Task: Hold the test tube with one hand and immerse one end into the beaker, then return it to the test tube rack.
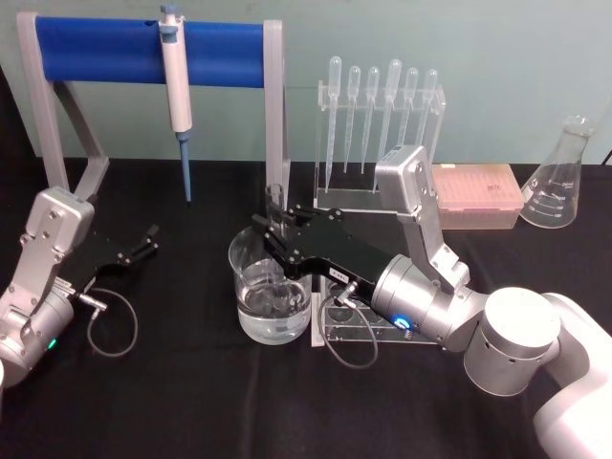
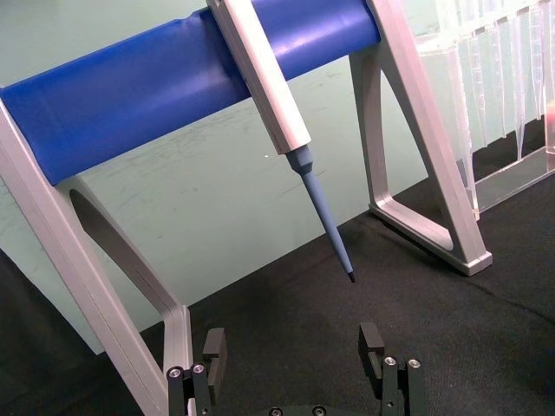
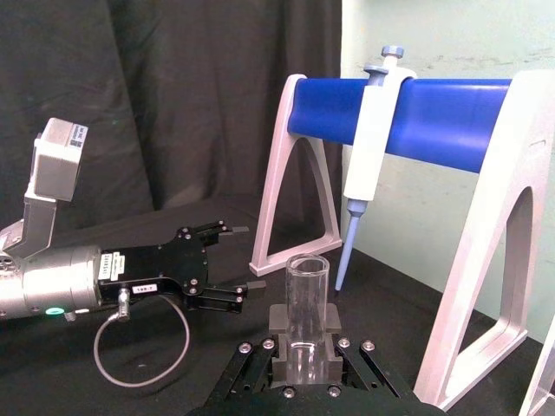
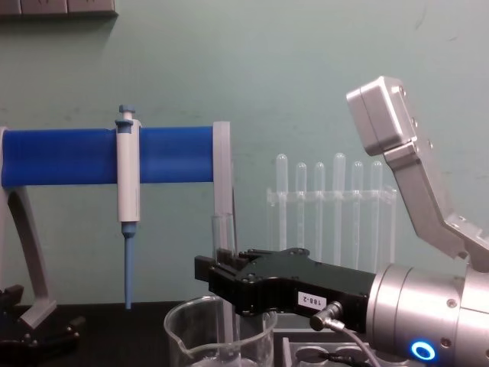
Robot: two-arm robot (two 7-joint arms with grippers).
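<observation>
I've got the tube (image 1: 276,212) upright, clear glass with its open rim on top, lower end down inside the beaker (image 1: 271,287). The beaker is wide, clear, spouted and holds some clear liquid, and it stands mid-desk on the black cloth.

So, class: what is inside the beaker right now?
Clear liquid fills the lower part of the beaker. The test tube, held by the right gripper, stands upright in it; its lower end is hard to make out.

Black-clothed table (image 1: 191,402) bears beaker (image 1: 271,304), flask (image 1: 557,182).
</observation>
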